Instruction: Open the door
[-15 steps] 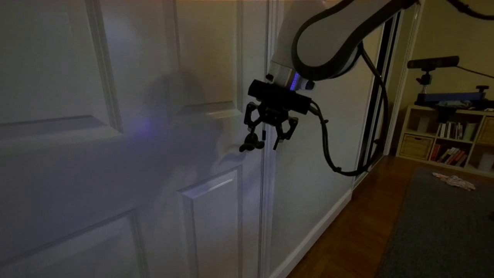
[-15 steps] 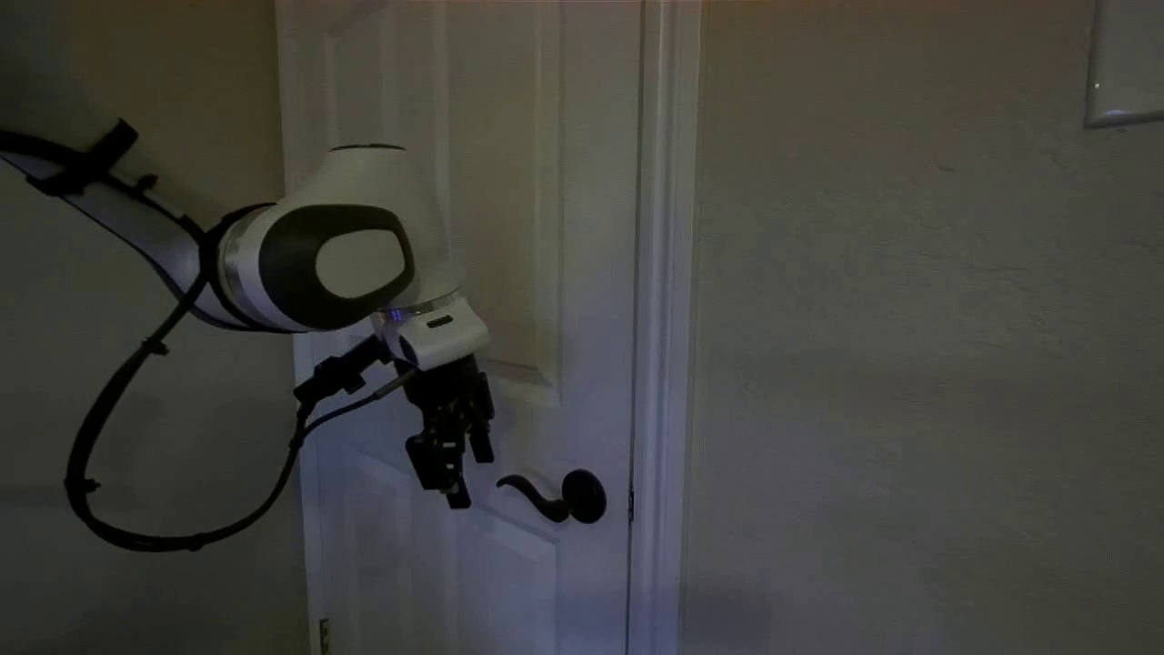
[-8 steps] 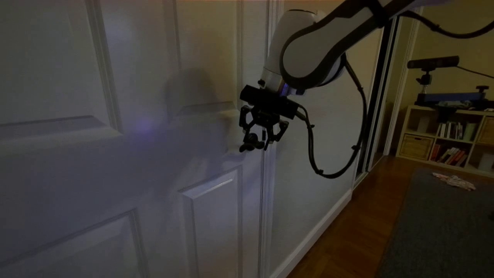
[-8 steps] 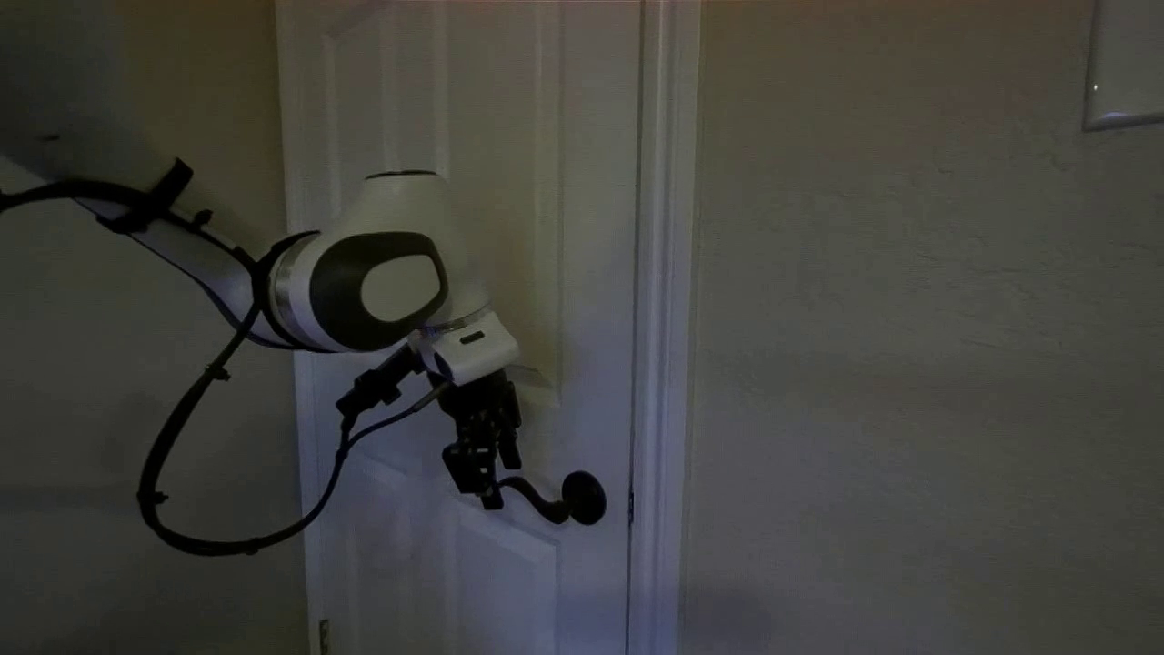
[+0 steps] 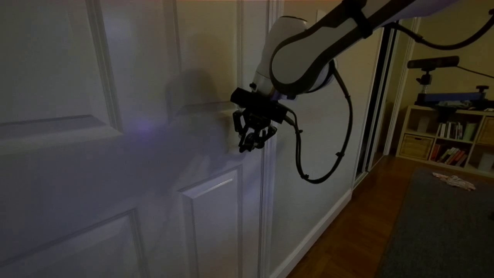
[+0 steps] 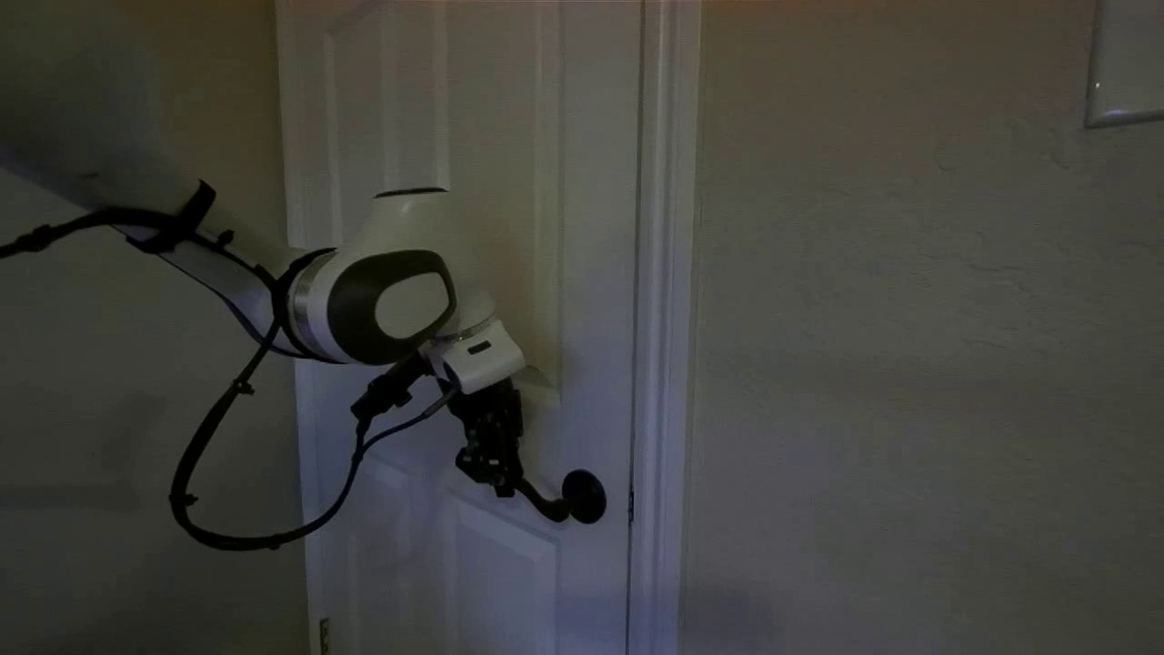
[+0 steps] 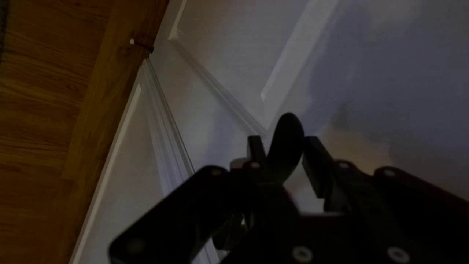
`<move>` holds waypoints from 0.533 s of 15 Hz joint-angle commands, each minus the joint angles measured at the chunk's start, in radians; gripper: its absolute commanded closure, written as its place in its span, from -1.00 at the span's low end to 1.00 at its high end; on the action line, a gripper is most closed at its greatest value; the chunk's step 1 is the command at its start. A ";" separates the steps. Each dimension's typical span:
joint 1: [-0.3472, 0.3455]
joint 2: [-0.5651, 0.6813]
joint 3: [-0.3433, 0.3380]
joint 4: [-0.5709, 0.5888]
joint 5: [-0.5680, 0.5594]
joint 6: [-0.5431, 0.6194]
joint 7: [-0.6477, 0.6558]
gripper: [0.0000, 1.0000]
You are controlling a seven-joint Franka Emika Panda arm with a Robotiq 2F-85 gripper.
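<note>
In dim light, a robot arm (image 6: 389,300) holds its gripper (image 7: 284,151) narrow around the dark lever handle (image 6: 583,497) of a tall white paneled door (image 6: 541,273), clasping the lever near its free end with fingers (image 7: 317,163) on either side. From where I stand, the door looks closed in its white frame (image 6: 667,273), with a black cable (image 5: 349,116) looping below the arm; well apart from the door, a crumpled cloth (image 5: 455,181) lies on a gray rug (image 5: 440,227) in front of a low bookcase (image 5: 457,139) holding books (image 5: 450,130) and wicker baskets (image 5: 417,147).
</note>
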 commanded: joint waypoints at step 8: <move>0.022 0.053 -0.038 -0.010 0.011 0.018 0.032 0.74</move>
